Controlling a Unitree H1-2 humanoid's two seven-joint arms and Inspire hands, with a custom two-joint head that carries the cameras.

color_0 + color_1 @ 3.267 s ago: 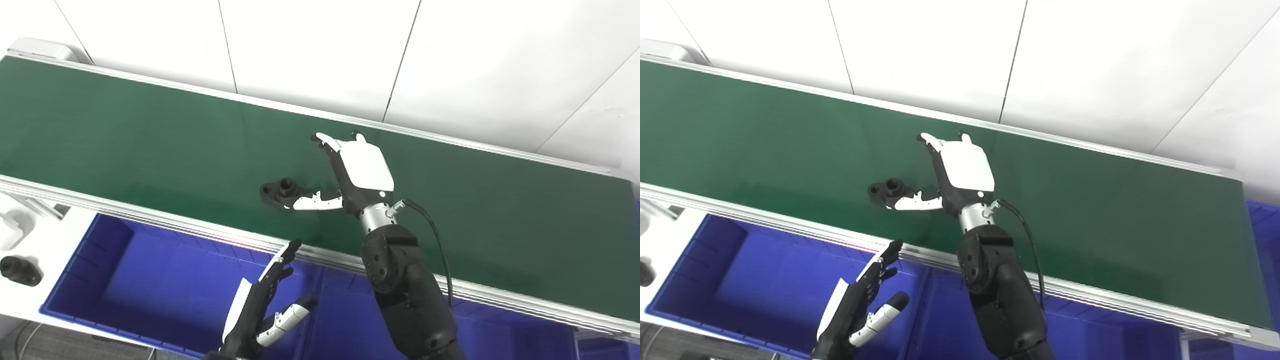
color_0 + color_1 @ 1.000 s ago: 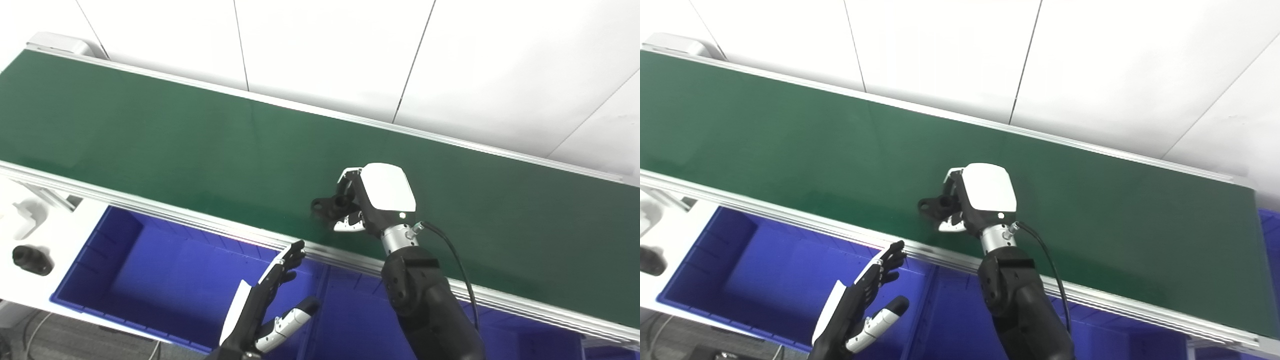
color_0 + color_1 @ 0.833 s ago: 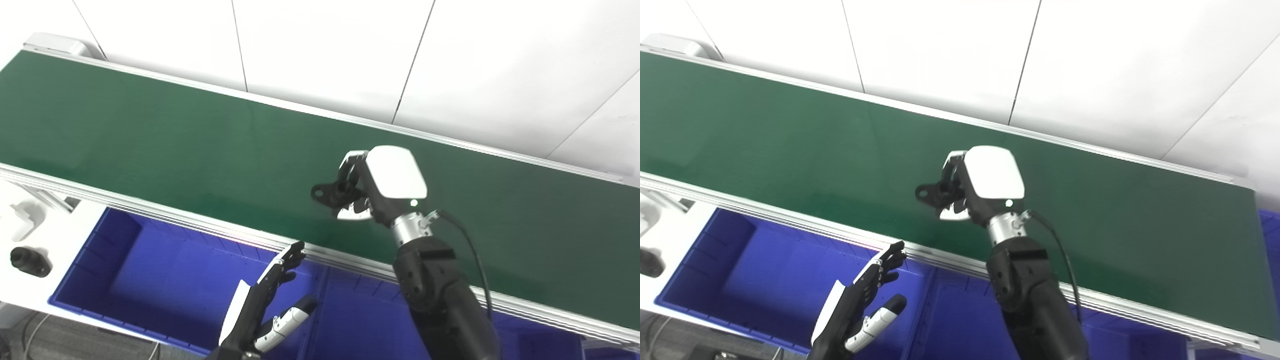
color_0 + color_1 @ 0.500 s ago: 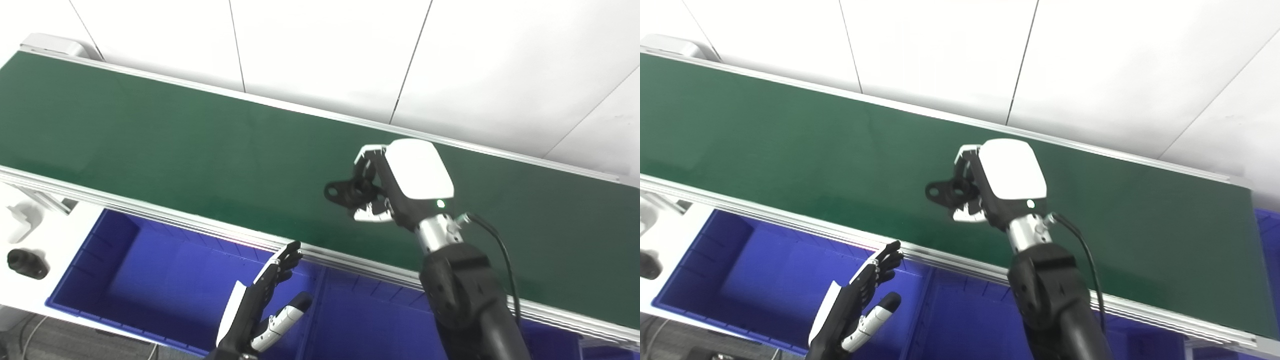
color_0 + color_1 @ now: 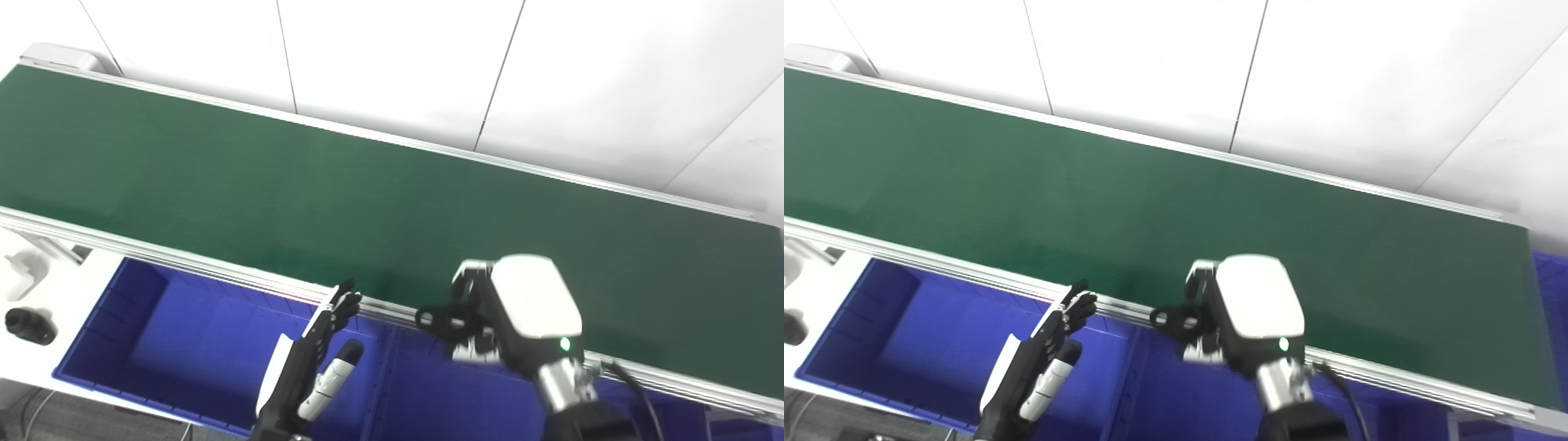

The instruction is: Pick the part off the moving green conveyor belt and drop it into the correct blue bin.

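Observation:
My right hand (image 5: pixel 520 321) is shut on the black flanged part (image 5: pixel 438 321), holding it in the air above the belt's near rail and the divider between two blue bins. The part sticks out to the left of the fingers. Below it lies the middle blue bin (image 5: pixel 441 404), with the left blue bin (image 5: pixel 184 349) beside it. My left hand (image 5: pixel 309 367) hangs open over the left bin, fingers straight and pointing toward the belt. The green conveyor belt (image 5: pixel 245 177) carries nothing in view.
A second black part (image 5: pixel 27 324) rests on the white table at the far left beside a white fixture (image 5: pixel 21 272). The belt's aluminium rail (image 5: pixel 184 260) runs between belt and bins. Another blue bin edge (image 5: pixel 1552 269) shows at the far right.
My right hand closed on the part on the belt, lifted it, then carried it back toward me, off the belt and over the bins. The left hand barely moved.

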